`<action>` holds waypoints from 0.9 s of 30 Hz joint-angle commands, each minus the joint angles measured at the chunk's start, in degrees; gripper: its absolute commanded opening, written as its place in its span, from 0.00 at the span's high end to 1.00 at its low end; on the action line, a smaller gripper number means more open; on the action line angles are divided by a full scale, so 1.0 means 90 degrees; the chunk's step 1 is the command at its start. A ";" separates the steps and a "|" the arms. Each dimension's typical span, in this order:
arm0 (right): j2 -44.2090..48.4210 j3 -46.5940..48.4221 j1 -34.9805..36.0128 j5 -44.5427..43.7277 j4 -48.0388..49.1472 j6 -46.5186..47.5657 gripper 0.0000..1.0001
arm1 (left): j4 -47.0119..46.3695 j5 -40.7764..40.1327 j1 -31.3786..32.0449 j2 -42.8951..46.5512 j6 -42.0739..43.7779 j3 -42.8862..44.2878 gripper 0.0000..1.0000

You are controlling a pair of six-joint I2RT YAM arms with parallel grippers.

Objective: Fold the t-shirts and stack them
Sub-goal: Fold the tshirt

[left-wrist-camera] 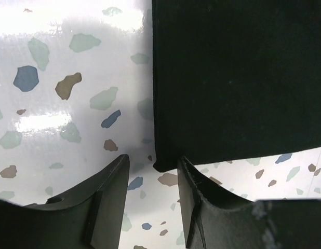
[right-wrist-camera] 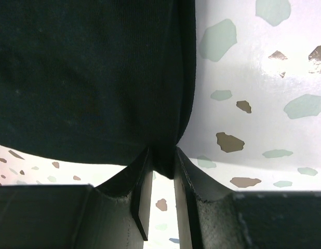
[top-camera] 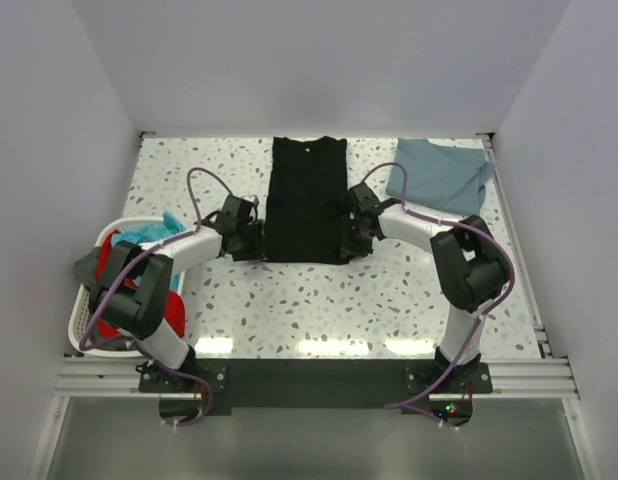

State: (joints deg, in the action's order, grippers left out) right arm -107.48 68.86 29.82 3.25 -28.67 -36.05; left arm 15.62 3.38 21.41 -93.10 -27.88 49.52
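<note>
Left tool [top-camera: 251, 240] sits at the near left corner of the black t-shirt [top-camera: 307, 200] in the top view, and the right tool [top-camera: 351, 238] sits at the near right corner. The shirt lies flat as a long, narrow rectangle in the middle of the speckled counter [top-camera: 319, 300], its neck toward the far edge. The slate-blue t-shirt [top-camera: 441, 173] lies loosely spread at the far right corner, well apart from both tools. A white laundry basket [top-camera: 79, 312] stands at the left edge, holding red, teal and dark cloth.

From the left wrist, the left tool [left-wrist-camera: 152, 179] is released: its two fingers [left-wrist-camera: 106, 192] stand apart with bare counter between them. The black t-shirt [left-wrist-camera: 238, 78] fills the upper right, and its corner lies on the counter just at the mouth of the gap, close to the right-hand finger. I cannot tell whether it touches that finger.

From the right wrist, the right tool [right-wrist-camera: 163, 168] is clenched on the black t-shirt [right-wrist-camera: 88, 78]. Its fingers [right-wrist-camera: 194, 181] are drawn close together with the corner of the cloth pinched between them, and the fabric puckers toward the grip. Speckled counter shows to the right of the shirt's edge.
</note>
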 commanded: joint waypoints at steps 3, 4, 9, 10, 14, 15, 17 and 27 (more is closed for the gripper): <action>0.0009 -0.0210 -0.0013 -0.0126 -0.0038 -0.0047 0.76 | -0.0134 -0.0170 0.0140 -0.0261 -0.0018 0.0308 0.55; 0.0009 -0.0219 -0.0013 -0.0126 -0.0038 -0.0057 0.76 | -0.0124 -0.0170 0.0141 -0.0290 -0.0018 0.0309 0.56; 0.0009 -0.0210 -0.0013 -0.0136 -0.0038 -0.0057 0.76 | -0.0085 -0.0160 0.0151 -0.0407 -0.0037 0.0289 0.60; 0.0009 -0.0210 -0.0003 -0.0136 -0.0038 -0.0057 0.76 | -0.0085 -0.0131 0.0160 -0.0417 -0.0037 0.0289 0.62; -0.0001 -0.0200 -0.0013 -0.0126 -0.0038 -0.0047 0.77 | -0.0036 -0.0102 0.0228 -0.0505 -0.0076 0.0299 0.65; -0.0001 -0.0210 -0.0013 -0.0136 -0.0028 -0.0047 0.77 | -0.0026 -0.0073 0.0238 -0.0515 -0.0086 0.0260 0.65; -0.0011 -0.0219 -0.0013 -0.0146 -0.0028 -0.0047 0.78 | -0.0036 -0.0024 0.0287 -0.0525 -0.0096 0.0221 0.66; 0.0018 -0.0112 -0.0023 -0.0107 -0.0076 -0.0047 0.89 | 0.0013 0.0122 0.0307 -0.0739 -0.0047 0.0104 0.96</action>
State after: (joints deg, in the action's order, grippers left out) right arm -107.46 68.64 29.71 4.05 -28.16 -36.34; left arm 14.02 3.09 23.55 -96.60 -28.10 51.88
